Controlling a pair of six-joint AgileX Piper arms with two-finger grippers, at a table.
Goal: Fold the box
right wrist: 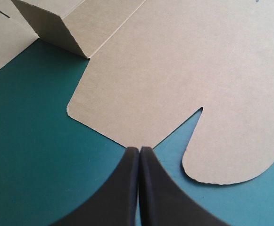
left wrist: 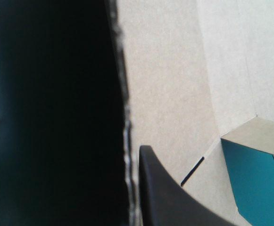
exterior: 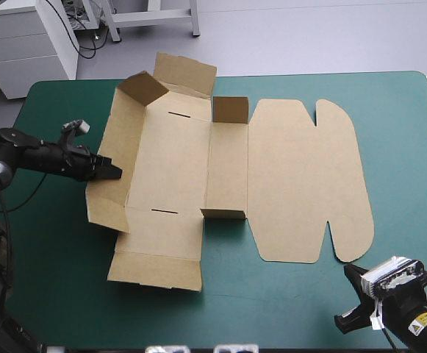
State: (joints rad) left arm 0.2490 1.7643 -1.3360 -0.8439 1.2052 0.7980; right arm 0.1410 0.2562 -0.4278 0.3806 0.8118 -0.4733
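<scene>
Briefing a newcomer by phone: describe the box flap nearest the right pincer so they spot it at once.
Find the brown box on the teal-green table; its flat lid is the rightmost panel. At the lid's near right corner sits a rounded ear flap, just ahead of the shut right pincer. Its twin lies at the lid's far edge instead.

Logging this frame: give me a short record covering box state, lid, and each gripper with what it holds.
box state: box partly formed on the teal-green cover; left wall raised, small flaps standing
lid: lid flat, toward the table's right edge
left gripper: left gripper shut on the box, at the left wall
right gripper: right gripper shut, holding nothing, near the table's near right corner, the lid's near edge just ahead of it
</scene>
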